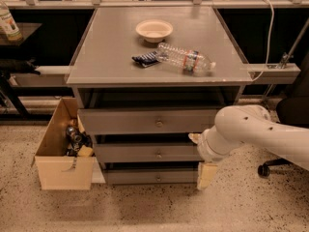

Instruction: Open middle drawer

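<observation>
Gripper (pixel 206 177) moving down at the right end of the middle drawer (pixel 140 153); drawer looks shut.
The knob (pixel 158 154) sits at the drawer's centre, well left of the gripper. The gripper hangs pointing down just off the drawer's right end, probably staged low to swing in at knob height. Claw spread.

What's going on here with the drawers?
A one-arm robot is working at the grey cabinet with three drawers. Its tool hangs pointing down at the right end of the drawer fronts, beside the middle drawer and the one below it. It is off to the right of the middle drawer's knob, not on it, so no pull has begun. A bowl, a plastic bottle and a dark packet lie on top.
</observation>
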You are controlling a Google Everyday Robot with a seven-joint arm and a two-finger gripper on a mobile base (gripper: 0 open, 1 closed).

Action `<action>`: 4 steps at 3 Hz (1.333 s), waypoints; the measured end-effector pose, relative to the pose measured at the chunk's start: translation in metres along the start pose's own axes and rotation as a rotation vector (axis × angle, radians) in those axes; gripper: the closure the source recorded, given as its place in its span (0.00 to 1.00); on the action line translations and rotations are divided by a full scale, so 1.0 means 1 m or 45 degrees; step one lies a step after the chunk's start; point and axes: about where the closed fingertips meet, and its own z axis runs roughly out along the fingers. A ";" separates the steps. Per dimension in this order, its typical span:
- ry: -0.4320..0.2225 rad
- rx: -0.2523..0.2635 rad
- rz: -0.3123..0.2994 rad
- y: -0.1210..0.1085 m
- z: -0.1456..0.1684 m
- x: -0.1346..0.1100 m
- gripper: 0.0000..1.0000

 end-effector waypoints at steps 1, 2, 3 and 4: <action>-0.085 0.011 -0.004 -0.008 0.037 -0.003 0.00; -0.161 0.006 0.009 -0.009 0.066 -0.006 0.00; -0.231 -0.021 0.036 -0.007 0.092 -0.009 0.00; -0.231 -0.021 0.036 -0.007 0.092 -0.009 0.00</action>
